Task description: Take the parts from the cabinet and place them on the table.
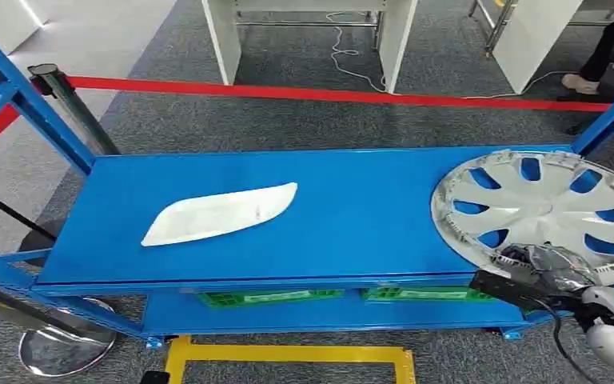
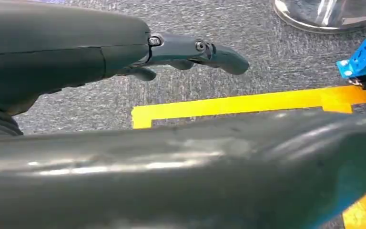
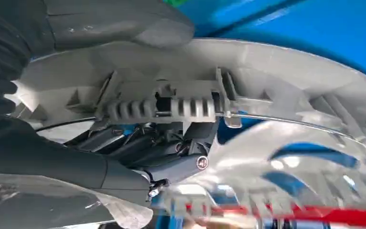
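Two parts still on the shelf (image 1: 352, 208): white cover (image 1: 220, 213) untouched, hubcap (image 1: 540, 204) w/ my right robot hand (image 1: 545, 268) grasping its rim. Left robot hand (image 2: 186, 52) hangs released. None moved yet.

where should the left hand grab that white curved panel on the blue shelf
Judging by its pose, take the white curved panel across its broad, rounded end nearest the shelf's front edge, coming from the front. It lies flat with its hollow side up, so its raised rim there looks easy to pinch between thumb and fingers. The far end tapers to a narrow tip, likely a poorer hold.
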